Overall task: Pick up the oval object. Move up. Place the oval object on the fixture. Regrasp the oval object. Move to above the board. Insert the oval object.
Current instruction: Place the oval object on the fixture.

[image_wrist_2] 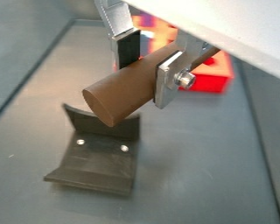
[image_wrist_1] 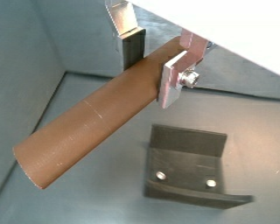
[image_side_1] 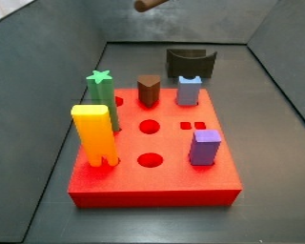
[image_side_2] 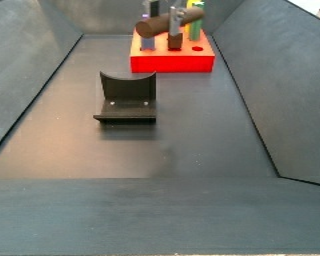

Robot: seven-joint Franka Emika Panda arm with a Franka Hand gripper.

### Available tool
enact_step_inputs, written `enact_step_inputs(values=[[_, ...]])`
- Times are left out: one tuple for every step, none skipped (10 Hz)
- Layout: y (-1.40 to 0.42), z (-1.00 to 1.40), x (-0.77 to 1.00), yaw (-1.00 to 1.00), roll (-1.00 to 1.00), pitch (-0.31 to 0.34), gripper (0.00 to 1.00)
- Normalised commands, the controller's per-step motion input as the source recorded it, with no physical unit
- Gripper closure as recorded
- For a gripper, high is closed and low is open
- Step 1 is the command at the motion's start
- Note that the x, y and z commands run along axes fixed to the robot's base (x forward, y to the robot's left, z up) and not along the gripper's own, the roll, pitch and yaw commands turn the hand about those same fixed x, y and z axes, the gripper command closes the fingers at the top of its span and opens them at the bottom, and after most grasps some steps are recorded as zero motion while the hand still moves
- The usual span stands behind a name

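My gripper is shut on the oval object, a long brown rod with an oval end face. It holds the rod near one end, level and in the air, with most of the rod's length sticking out to one side. Both wrist views show the silver fingers clamped on the oval object. The dark fixture stands on the grey floor below the rod, also in a wrist view. A side view shows only the rod's tip above the fixture.
The red board carries a yellow piece, a green star piece, a brown piece, a blue piece and a purple piece, plus open round holes. Grey walls enclose the floor. The fixture stands in front of the board.
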Motion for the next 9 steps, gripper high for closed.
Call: enact_step_inputs(values=[[-0.25, 0.03, 1.0, 1.0, 0.0, 0.093, 1.0], [-0.19, 0.02, 1.0, 1.0, 0.0, 0.117, 1.0], [-0.15, 0.02, 1.0, 1.0, 0.01, 0.139, 1.0], [-0.1, 0.02, 0.95, 1.0, 0.01, 0.168, 1.0], [-0.05, 0.01, 0.83, 1.0, 0.02, 0.217, 1.0], [-0.02, 0.01, 0.72, 1.0, 0.03, 0.286, 1.0], [-0.02, 0.01, 0.67, 1.0, 0.04, 0.325, 1.0], [-0.01, 0.01, 0.58, 0.66, 0.06, 0.3, 1.0], [-0.01, 0.0, 0.51, 0.44, 0.06, 0.269, 1.0]])
